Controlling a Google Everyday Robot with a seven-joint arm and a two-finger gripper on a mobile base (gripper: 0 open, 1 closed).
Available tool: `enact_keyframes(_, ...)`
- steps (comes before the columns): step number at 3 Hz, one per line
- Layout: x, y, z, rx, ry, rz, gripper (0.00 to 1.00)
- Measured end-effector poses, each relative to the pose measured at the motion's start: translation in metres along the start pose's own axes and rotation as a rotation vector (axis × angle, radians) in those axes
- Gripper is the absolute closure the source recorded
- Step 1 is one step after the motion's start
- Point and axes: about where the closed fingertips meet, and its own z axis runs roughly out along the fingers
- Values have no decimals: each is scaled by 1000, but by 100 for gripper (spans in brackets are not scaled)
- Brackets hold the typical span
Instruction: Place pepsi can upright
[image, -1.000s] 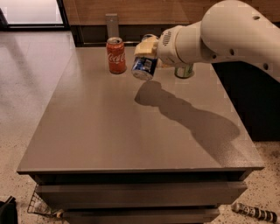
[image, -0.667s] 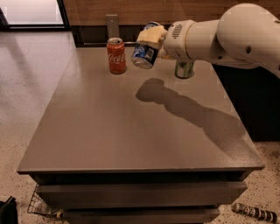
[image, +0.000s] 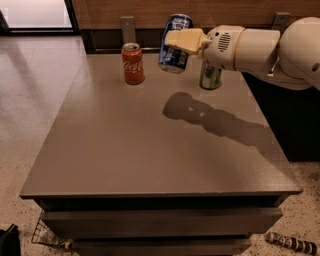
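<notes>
The dark blue pepsi can (image: 174, 44) with a white label patch hangs in the air above the far middle of the grey table (image: 150, 150), nearly upright and tilted slightly. My gripper (image: 181, 40) is shut on its middle, with a cream finger (image: 186, 40) across the can's front. The white arm reaches in from the right. The can's shadow falls on the tabletop below it.
A red Coca-Cola can (image: 133, 63) stands upright at the far left of the table. A green can (image: 210, 76) stands upright at the far right, partly behind my arm. A wooden wall runs behind the table. A wire basket (image: 47, 235) sits on the floor at front left.
My gripper has lifted the pepsi can higher and turned it from strongly tilted to nearly upright. The other cans have not moved.
</notes>
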Motion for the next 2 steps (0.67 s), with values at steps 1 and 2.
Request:
enact_keyframes(1,10,30,2,-69,11,-205,100)
enact_keyframes(2,23,53,10,-120,7,-465,100)
